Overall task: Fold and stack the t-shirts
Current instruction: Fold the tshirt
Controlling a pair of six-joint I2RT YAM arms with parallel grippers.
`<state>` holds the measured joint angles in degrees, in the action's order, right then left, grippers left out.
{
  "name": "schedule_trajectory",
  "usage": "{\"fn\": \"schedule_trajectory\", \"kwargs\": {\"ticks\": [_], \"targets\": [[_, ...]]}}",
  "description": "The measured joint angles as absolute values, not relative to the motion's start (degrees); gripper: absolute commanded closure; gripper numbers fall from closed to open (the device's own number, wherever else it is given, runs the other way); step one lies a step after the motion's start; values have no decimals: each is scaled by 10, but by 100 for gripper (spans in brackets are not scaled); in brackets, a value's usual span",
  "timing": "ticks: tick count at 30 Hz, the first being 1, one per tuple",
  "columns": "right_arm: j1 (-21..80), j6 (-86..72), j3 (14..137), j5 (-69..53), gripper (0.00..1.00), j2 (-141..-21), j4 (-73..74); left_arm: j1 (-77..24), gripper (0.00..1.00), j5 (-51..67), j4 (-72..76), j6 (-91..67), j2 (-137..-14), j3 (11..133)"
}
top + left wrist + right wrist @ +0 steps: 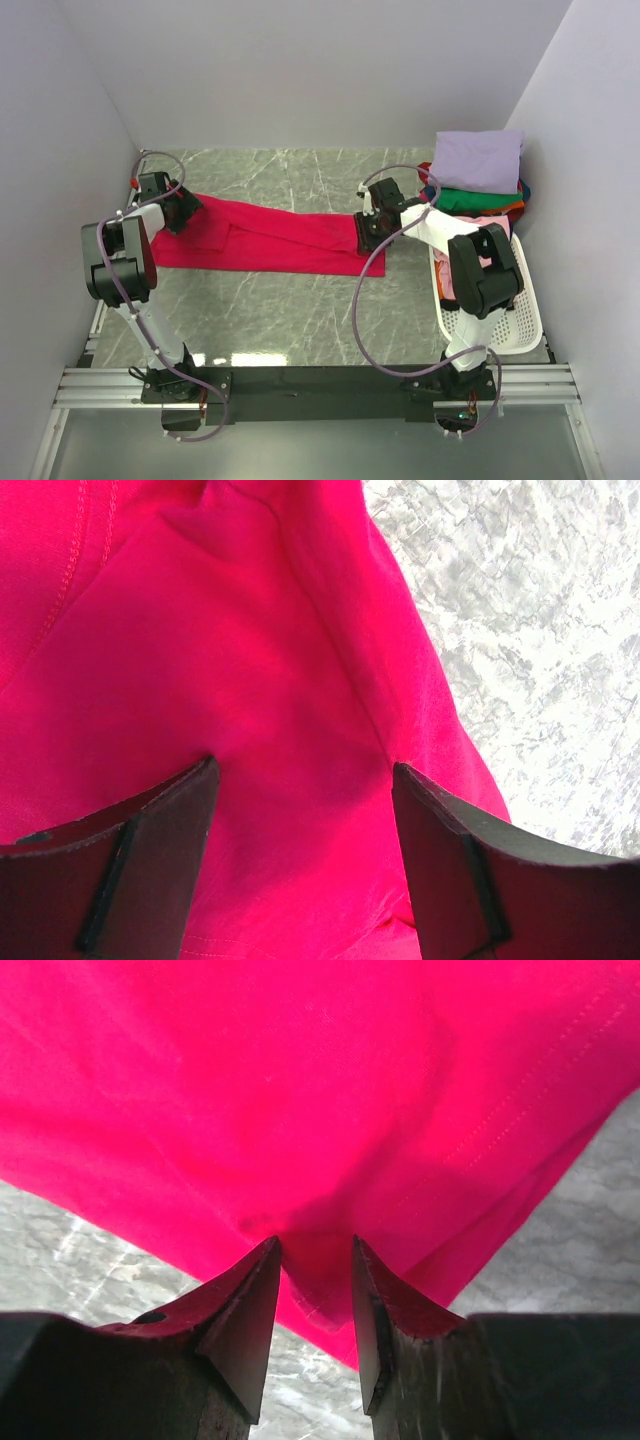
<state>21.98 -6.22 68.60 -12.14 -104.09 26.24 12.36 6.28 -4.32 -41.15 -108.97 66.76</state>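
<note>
Crimson t-shirt (270, 240) stretched in a long band across the grey marble table (290, 320), left gripper (305, 780) spread wide over its left end, right gripper (315, 1260) partly open over its right edge, lavender-topped stack of folded t-shirts (478, 175) far right, beside white basket (525, 325).

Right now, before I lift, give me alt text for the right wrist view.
The right gripper is at a bunched edge of the crimson t-shirt, jaws partly open over the cloth. The shirt fills the upper view, and the grey marbled table shows beneath it on both sides.

The crimson t-shirt (270, 240) lies stretched across the marble table (300, 310), its ends at the left jaws and right jaws.
</note>
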Motion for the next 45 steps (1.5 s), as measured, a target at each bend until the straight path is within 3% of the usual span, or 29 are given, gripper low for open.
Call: {"fn": "schedule_trajectory", "kwargs": {"ticks": [19,23,27,37,45], "targets": [[220,-30,678,-157,59,-1047,261,124,23,64,-43,-411,-1090,668],[220,-27,678,-156,84,-1047,262,124,23,65,-43,-411,-1090,668],[220,-25,678,-153,100,-1047,269,124,23,65,-43,-411,-1090,668],[220,-22,722,-84,100,-1044,292,124,23,66,-43,-411,-1090,668],[244,8,728,-21,100,-971,291,124,23,68,-43,-411,-1090,668]]}}
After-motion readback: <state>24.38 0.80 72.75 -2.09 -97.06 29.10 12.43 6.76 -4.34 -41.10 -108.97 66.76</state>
